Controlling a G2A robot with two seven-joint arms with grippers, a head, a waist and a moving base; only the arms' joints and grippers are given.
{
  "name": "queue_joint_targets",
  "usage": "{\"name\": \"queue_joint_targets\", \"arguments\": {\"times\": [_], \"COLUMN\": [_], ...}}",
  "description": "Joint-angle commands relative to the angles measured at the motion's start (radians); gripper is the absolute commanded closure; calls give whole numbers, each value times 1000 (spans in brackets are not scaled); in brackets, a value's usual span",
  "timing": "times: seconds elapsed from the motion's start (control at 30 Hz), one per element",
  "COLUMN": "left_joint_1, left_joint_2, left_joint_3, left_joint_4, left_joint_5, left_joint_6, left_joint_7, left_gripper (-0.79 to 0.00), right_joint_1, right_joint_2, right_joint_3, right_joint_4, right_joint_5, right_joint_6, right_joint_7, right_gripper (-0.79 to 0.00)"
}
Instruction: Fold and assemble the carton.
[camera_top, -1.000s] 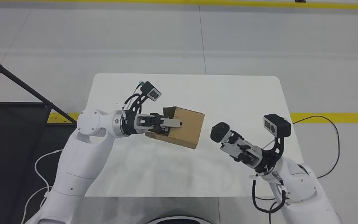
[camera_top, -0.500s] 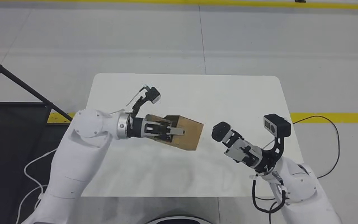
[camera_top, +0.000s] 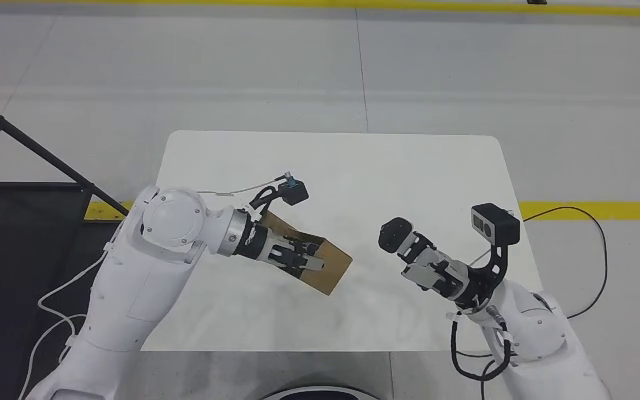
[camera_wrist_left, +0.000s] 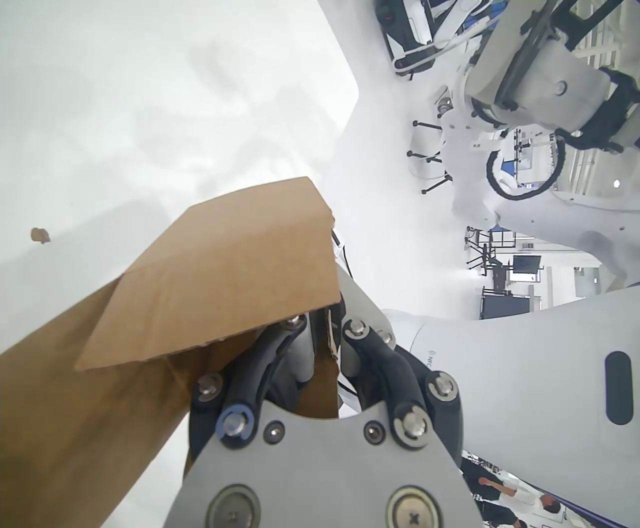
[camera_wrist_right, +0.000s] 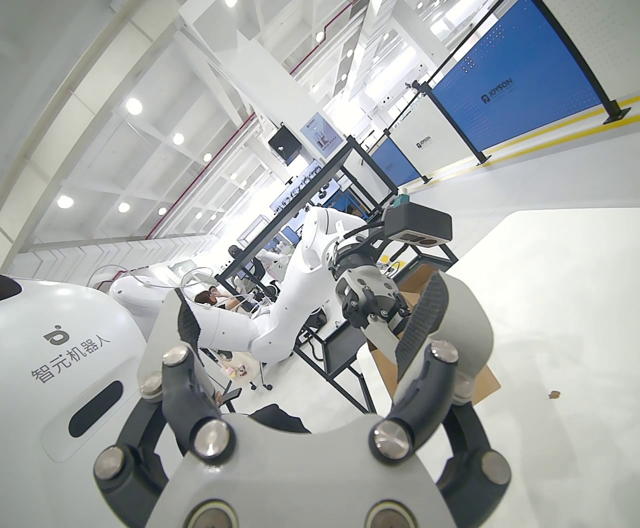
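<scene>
Two sets of jaws, two very different jobs. The left jaws are clamped on a cardboard wall of the carton (camera_top: 330, 268), one dark finger (camera_wrist_left: 372, 357) either side of the panel's edge. The right jaws stand wide apart with nothing between them, ribbed pads (camera_wrist_right: 425, 320) facing the work.

Out from the left grip, the carton (camera_wrist_left: 75, 400) sits steeply tilted, not square to the counter (camera_top: 420, 170). One flap (camera_wrist_left: 215, 270) is folded out from the body along its crease and hangs loose. The carton's low edge rides well clear of the counter.

It is held a little left of the counter's middle, nearer the robot-side edge than the far one. From the right wrist the carton (camera_wrist_right: 485, 382) shows right of centre, partly behind the right-hand finger, with the left arm's jaws on it. The right jaws hover apart from it, over the right half of the counter.

A small brown scrap (camera_wrist_left: 40, 235) lies on the white surface near the carton, and it shows from the right wrist (camera_wrist_right: 554, 395) too.

My read is that we are in the reorienting step: one arm presents the box, and no flap is tucked yet. Next call is for the left arm to go on turning and lowering the carton while the right jaws stay still. Thin board, so a skewed push could buckle the wall.
</scene>
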Motion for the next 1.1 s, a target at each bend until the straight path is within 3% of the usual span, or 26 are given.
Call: {"name": "queue_joint_targets", "arguments": {"times": [0.0, 0.3, 0.47, 0.73, 1.0, 1.07], "left_joint_1": [0, 0, 15, -62, -176, -176], "left_joint_2": [0, 0, 7, 14, 57, 57], "left_joint_3": [0, 0, 46, 117, 304, 304], "left_joint_4": [0, 0, -34, -6, -28, -28], "left_joint_5": [0, 0, 162, 231, 348, 348], "left_joint_6": [0, 0, -25, -192, -214, -214], "left_joint_7": [0, 0, 46, -36, -22, -22], "left_gripper": [0, 0, 0, 0, 0, 0], "right_joint_1": [0, 0, 0, 0, 0, 0], "right_joint_2": [0, 0, 0, 0, 0, 0], "right_joint_3": [0, 0, 0, 0, 0, 0], "right_joint_4": [0, 0, 0, 0, 0, 0], "right_joint_5": [0, 0, 0, 0, 0, 0], "right_joint_6": [0, 0, 0, 0, 0, 0], "right_joint_7": [0, 0, 0, 0, 0, 0], "right_gripper": [-785, -785, -785, -785, -785, -785]}}
